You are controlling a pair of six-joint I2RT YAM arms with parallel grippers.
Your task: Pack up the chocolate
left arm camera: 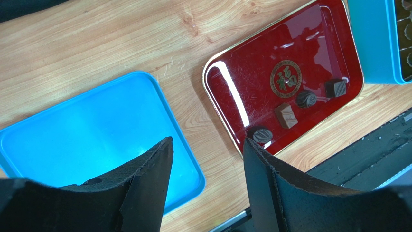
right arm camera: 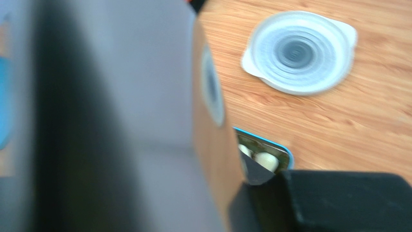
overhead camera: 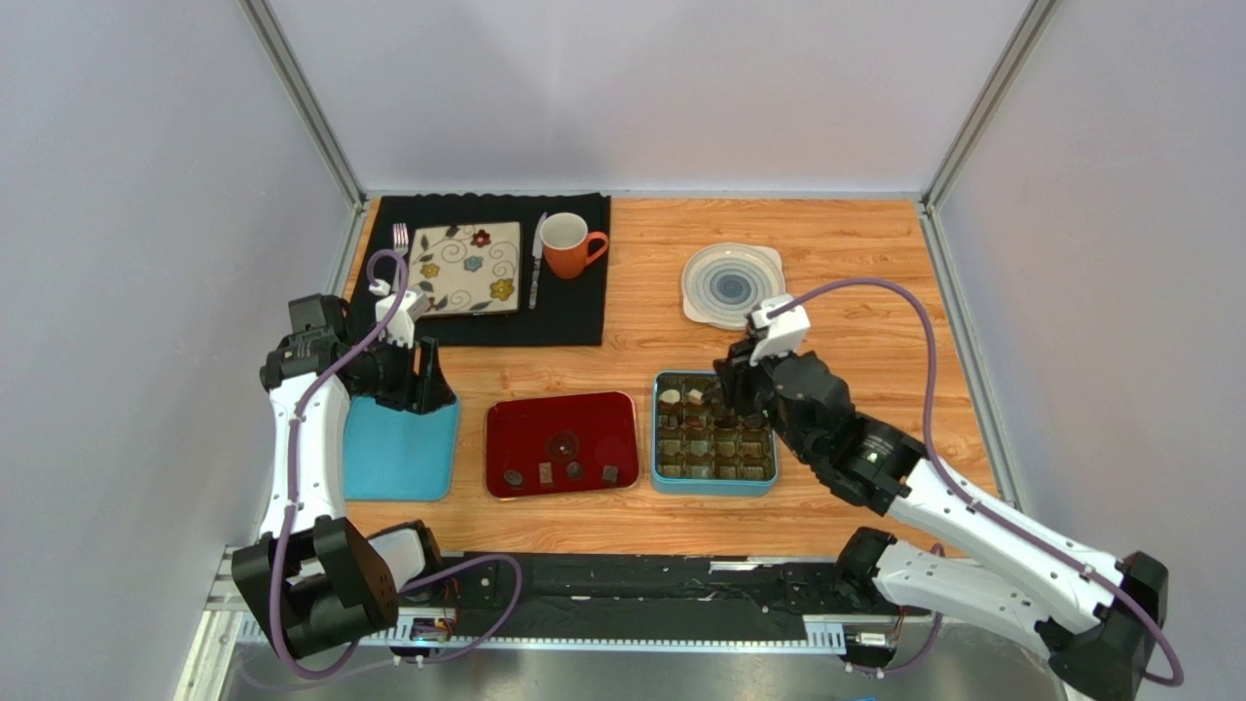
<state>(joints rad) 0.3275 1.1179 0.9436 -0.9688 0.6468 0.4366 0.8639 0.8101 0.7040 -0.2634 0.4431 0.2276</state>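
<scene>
L pincer [left arm camera: 208,145] wide, holding nothing, over blue lid [left arm camera: 87,125] edge | chocolate [left arm camera: 286,115]: 4 pcs near one fingertip, on red tray [left arm camera: 251,72] | R pincer [overhead camera: 731,395] over teal box [overhead camera: 714,484], more pcs below it; grip cannot tell, view blurred

Red tray [left arm camera: 309,43]: glossy deep red, thin gold rim, round gold emblem at its centre.
Chocolates [left arm camera: 286,115] on the red tray: three dark brown, two of them with swirled ridges; one lighter milk-brown square.
Box [overhead camera: 712,485] right of the red tray: teal walls, brown gridded insert.
Bonbon [right arm camera: 266,162] in a corner cell of the box: cream-white.
Flat lid [overhead camera: 395,460] left of the red tray: plain bright blue.
Mat [overhead camera: 571,307] behind the red tray: plain black.
Tile [overhead camera: 465,269] on the mat: cream, with red, yellow and dark flowers and swirls.
Mug [overhead camera: 568,246] on the mat: orange outside, white inside.
Round lid [overhead camera: 731,284] behind and right of the red tray: whitish, grey concentric rings.
Table [overhead camera: 848,249]: light orange-brown wood grain.
Left gripper [left arm camera: 208,145]: matte black fingers.
</scene>
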